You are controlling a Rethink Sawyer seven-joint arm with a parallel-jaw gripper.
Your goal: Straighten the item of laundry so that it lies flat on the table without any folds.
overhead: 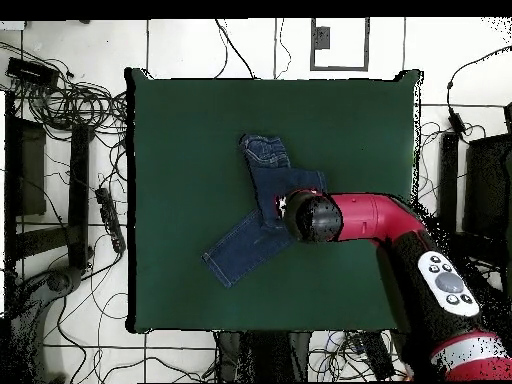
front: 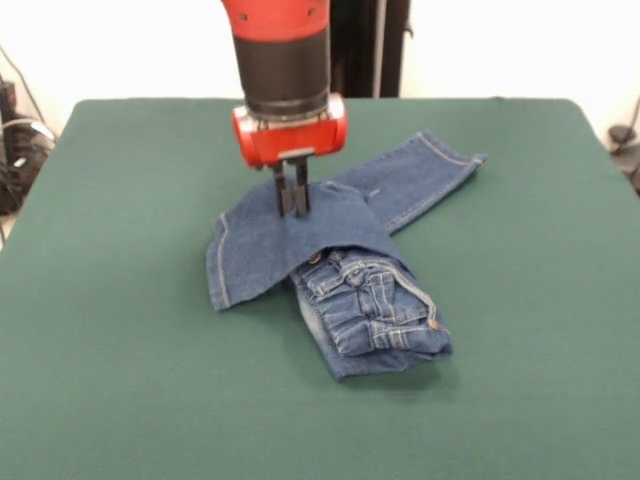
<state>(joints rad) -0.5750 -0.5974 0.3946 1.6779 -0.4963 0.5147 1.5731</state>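
Jeans (front: 345, 265) lying mid-surface (front: 120, 380), one leg folded over the waistband, the other stretching far right. End effector (front: 292, 200) holding up the folded leg, fingers nearly together, pinching denim. Cables (overhead: 70, 190) lying on the floor beside the surface.
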